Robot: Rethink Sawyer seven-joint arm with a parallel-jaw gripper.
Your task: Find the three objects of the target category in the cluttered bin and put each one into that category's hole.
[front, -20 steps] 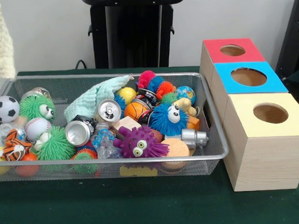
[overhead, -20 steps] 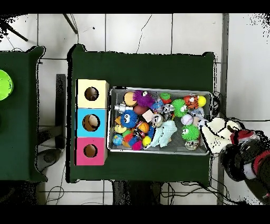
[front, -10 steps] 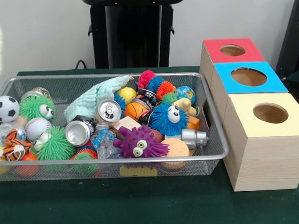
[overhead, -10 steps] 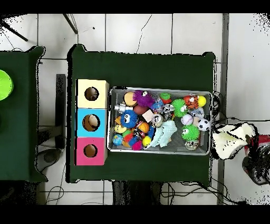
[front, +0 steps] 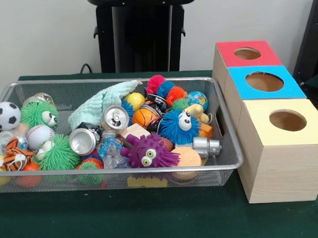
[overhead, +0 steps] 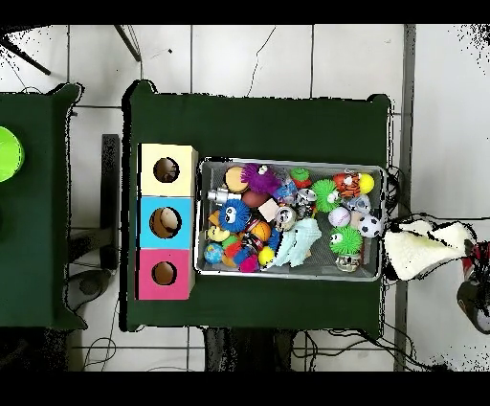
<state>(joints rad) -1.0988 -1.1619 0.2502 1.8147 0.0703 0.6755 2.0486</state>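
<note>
Wire mesh makes up the bin (front: 230,147), and it is heaped full, so by the look of it most of the sorting is left to do. The pictures do not say which category is wanted. A cream knitted cloth (overhead: 424,251) hangs off the bench (front: 153,219), past the end of the bin farthest from the boxes, beside the red and black arm (overhead: 476,284). The cloth hides the jaws, which have been told to shut fully, so I cannot tell whether they are clamped on it.

A tan patch shows in the blue box's (front: 239,76) hole in the overhead view, but I cannot tell if it is an object. The holes of the red box (front: 227,50) and the yellow box (front: 259,112) look dark and empty. All three boxes are pale wood with painted tops.

If cloths are the category, a soft mint-green cloth (front: 103,100) lies crumpled in the bin on top of the clutter. Around it lie:

- two shiny aluminium cans (front: 115,118), dented thin metal
- rubbery spiky toys: a purple one (front: 148,152), a blue one (front: 179,126) and a green one (front: 38,112)
- smooth balls: a soccer ball (front: 4,115), a baseball (front: 39,136) and a basketball (front: 144,117)
- a hard, square wooden block (front: 134,131)
</note>
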